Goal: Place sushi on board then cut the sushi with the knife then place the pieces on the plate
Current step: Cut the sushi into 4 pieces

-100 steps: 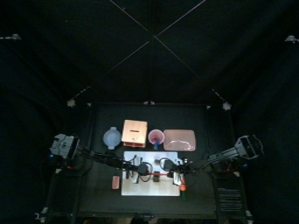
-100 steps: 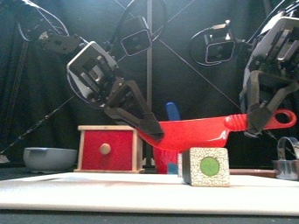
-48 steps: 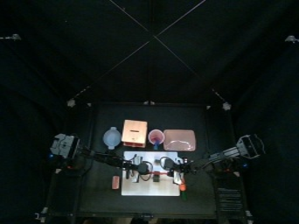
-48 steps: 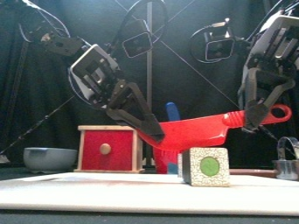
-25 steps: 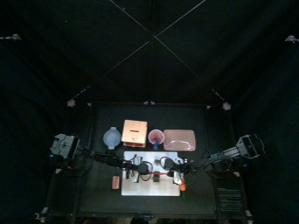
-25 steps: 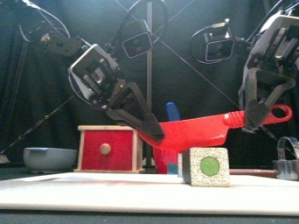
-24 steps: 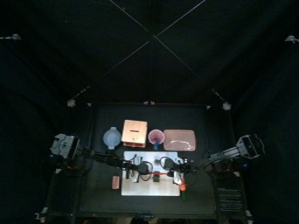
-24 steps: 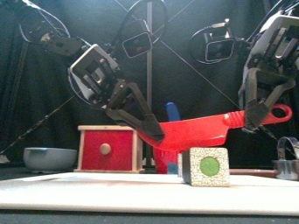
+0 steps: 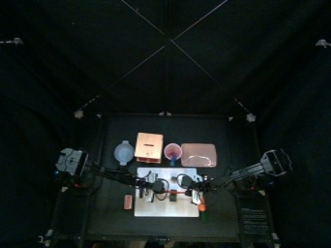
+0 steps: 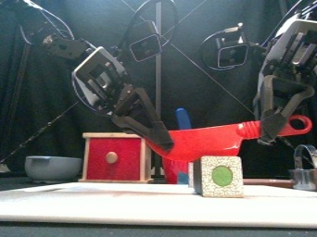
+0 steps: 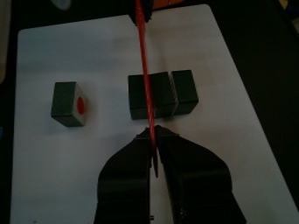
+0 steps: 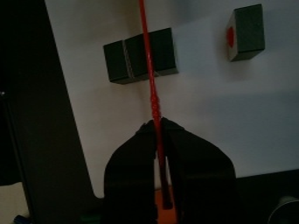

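The left tool (image 10: 158,141) has its jaws closed on the blade end of the red knife (image 10: 217,137), and the right tool (image 10: 262,130) has its jaws closed on the handle end. The knife therefore hangs between the two tools, level with a slight tilt, over the middle of the board (image 10: 99,205). In the wrist views its edge runs across the row of three blocks (image 11: 162,94), about along a seam. From the front it seems just above the sushi and not pressing into it, but this is not sure.

The first step looks done, because all the sushi lies on the board. The cutting looks partly done. One single piece (image 11: 68,102) lies apart from the row, toward the board's back side, while the three blocks of the row sit joined together. What probably remains is the cut through the row and then moving all the pieces.

Behind the board, the pink plate (image 9: 198,153) appears to carry nothing. Also behind the board stand the red cup (image 9: 172,151), the wooden box (image 10: 115,155) and, furthest left, the bowl (image 10: 52,167), all on the worktop.
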Available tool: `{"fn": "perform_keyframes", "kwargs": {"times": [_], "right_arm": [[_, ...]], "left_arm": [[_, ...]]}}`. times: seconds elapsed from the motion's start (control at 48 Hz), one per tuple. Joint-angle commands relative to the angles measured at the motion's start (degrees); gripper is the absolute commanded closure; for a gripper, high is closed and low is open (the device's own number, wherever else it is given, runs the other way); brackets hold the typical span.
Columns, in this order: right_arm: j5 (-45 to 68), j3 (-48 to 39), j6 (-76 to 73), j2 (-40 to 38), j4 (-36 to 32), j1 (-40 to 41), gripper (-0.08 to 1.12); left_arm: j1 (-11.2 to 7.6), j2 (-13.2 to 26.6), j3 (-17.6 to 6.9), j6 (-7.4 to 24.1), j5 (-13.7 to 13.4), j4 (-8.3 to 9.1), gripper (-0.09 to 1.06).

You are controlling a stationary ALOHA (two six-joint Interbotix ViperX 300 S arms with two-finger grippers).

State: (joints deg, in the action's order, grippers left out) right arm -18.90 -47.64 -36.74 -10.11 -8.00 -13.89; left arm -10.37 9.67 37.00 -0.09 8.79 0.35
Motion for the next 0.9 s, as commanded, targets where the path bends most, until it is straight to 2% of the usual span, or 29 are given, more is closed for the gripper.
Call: {"fn": "perform_keyframes", "kwargs": {"times": [0.021, 0.375, 0.75, 0.896], "right_arm": [[0.0, 0.4, -0.3, -0.4, 0.3, -0.1, 0.77], [0.4, 0.7, -0.3, 4.0, 1.4, -0.2, 0.77], [0.1, 1.2, -0.2, 7.2, 1.1, 0.2, 0.77], [-0.5, 1.1, -0.1, 6.9, 0.1, 0.4, 0.77]], "left_arm": [[-0.44, -0.4, -0.4, 0.0, 0.1, -0.09, 0.49], [-0.35, 2.3, -0.9, 0.1, 0.1, -1.41, 0.49], [0.09, 3.6, -1.1, 0.4, 0.1, -1.41, 0.49], [1.23, 3.6, -1.1, 0.4, 0.1, -1.23, 0.49]]}}
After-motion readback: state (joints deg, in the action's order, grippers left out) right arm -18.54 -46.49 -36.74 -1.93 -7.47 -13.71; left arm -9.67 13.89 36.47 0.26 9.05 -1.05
